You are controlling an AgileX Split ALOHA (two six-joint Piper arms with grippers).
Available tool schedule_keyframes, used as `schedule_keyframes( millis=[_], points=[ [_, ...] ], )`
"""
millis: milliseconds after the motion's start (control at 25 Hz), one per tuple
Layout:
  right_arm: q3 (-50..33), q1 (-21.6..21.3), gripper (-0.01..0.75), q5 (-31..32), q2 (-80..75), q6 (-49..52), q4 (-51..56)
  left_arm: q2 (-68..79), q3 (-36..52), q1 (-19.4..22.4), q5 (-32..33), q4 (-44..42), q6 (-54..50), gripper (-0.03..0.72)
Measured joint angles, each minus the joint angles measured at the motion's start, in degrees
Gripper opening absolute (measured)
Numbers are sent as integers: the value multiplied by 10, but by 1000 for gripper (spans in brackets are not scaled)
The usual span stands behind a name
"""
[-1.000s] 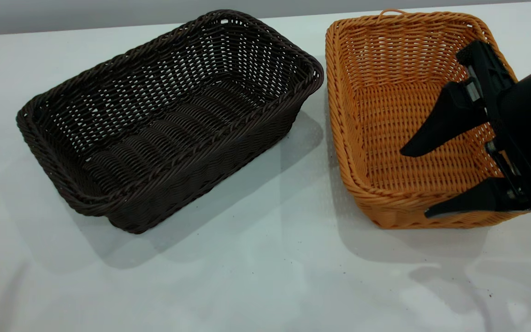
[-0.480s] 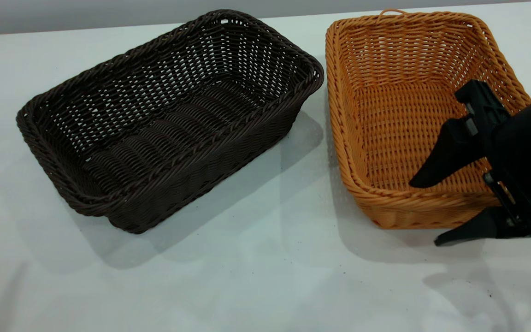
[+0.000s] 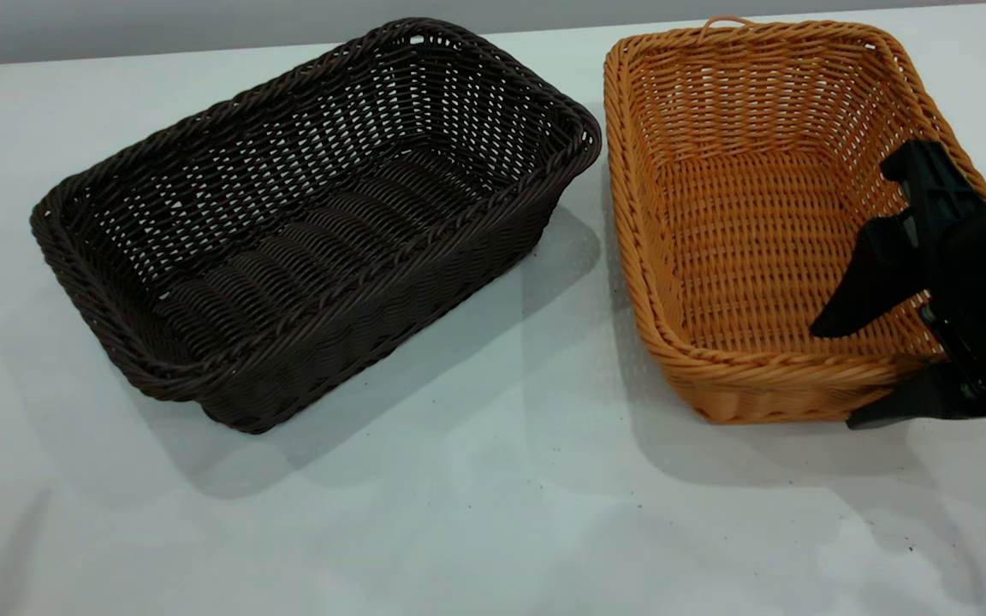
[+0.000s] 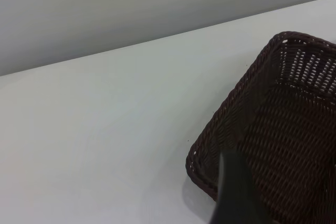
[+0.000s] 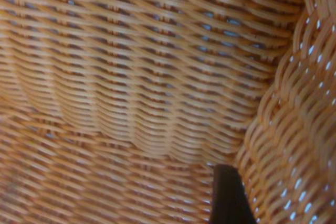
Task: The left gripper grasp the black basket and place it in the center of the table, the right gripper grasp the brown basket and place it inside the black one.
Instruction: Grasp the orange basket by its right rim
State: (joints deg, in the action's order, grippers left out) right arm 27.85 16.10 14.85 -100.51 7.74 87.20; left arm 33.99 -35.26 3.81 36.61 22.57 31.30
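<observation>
right gripper (image 3: pixel 852 372): has shifted outward and down; fingers spread wide, empty, straddling the brown basket (image 3: pixel 758 214) near-corner rim.

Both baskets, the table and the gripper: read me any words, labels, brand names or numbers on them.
None: no readable text in any view.
Black basket: plain weave, no label.
Brown basket: plain weave, no label.
Table: only tiny dark specks.
Right gripper: a small green light on its body, no lettering.
</observation>
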Motion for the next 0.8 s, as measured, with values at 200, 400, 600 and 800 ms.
schedule_keyframes(
  millis=[200,400,600,800],
  points=[
    [0,0,420,-24,0,1,14,0,0,0,0,0,0,384],
    [0,0,419,-39,-19,1,24,0,0,0,0,0,0,384],
    [0,0,416,3,-32,1,24,0,0,0,0,0,0,384],
    [2,0,368,2,-32,0,30,0,0,0,0,-1,0,384]
  ],
)
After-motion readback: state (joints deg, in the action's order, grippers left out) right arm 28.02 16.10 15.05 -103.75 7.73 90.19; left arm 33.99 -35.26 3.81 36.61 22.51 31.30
